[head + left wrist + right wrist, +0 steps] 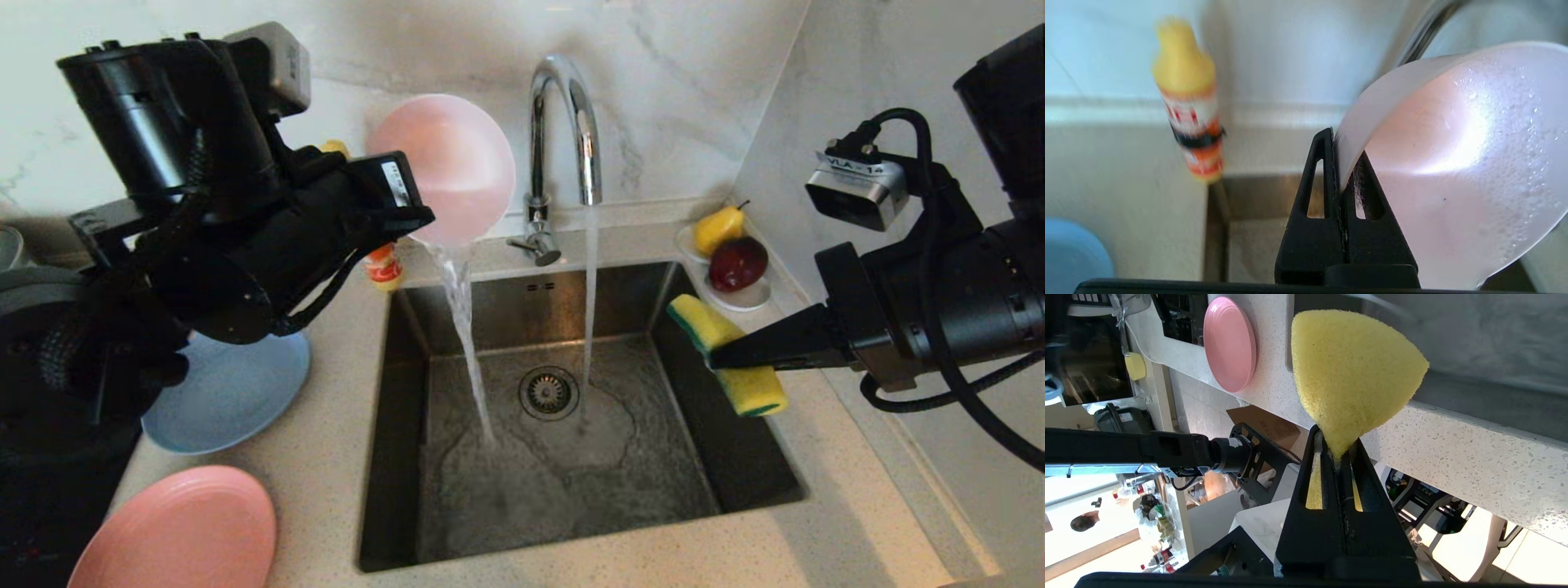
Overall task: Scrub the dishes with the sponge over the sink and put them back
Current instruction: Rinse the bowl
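My left gripper [416, 216] [1341, 159] is shut on the rim of the small pale pink dish [457, 175] [1453, 163]. The dish is tipped up above the back left of the sink [408, 367], and water pours off its low edge into the basin. My right gripper [718, 359] [1337, 451] is shut on the bent yellow sponge [706, 320] [1355, 371], held over the sink's right rim. The tap [563, 90] is running. A grey-blue plate [237, 392] [1069, 253] and a salmon-pink plate [184, 531] [1231, 343] lie on the counter left of the sink.
A yellow and orange soap bottle [384, 265] [1190, 102] stands at the sink's back left corner. A small white dish with fruit [735, 253] sits at the back right corner. Marble walls close off the back and the right.
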Motion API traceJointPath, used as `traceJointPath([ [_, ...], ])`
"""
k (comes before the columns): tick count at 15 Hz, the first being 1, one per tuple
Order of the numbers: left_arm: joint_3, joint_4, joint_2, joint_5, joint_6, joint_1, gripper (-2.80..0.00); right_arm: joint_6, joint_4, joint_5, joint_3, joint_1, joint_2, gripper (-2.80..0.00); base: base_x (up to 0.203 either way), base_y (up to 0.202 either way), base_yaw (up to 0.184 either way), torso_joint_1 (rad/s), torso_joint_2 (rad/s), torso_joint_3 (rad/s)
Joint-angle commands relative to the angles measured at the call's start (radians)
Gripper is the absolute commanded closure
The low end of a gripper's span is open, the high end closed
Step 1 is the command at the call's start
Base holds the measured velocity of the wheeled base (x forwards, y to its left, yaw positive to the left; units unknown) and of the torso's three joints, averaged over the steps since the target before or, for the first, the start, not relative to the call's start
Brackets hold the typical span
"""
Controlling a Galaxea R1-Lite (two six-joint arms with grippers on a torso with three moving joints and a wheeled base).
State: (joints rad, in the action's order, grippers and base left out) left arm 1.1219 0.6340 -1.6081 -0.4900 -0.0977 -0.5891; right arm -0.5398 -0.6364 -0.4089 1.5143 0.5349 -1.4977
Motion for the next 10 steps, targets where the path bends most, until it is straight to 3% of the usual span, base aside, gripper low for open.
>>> traceJointPath([
  [1,-0.023,0.045,0.055,0.001,0.031,-0.001,0.0,-0.003,-0.002,-0.005,0.003,0.0,-0.01,0.0,0.0,0.0,0.0,0.0,0.0,0.0],
  [6,-0.097,0.206,0.103,0.059,0.084,-0.001,0.0,-0.003,-0.005,-0.008,0.023,0.007,-0.012,0.0,0.0,0.0,0.0,0.0,0.0,0.0],
  [10,-0.117,0.234,0.119,0.091,0.11,-0.001,0.0,-0.003,-0.005,-0.007,0.027,0.008,-0.015,0.0,0.0,0.0,0.0,0.0,0.0,0.0],
])
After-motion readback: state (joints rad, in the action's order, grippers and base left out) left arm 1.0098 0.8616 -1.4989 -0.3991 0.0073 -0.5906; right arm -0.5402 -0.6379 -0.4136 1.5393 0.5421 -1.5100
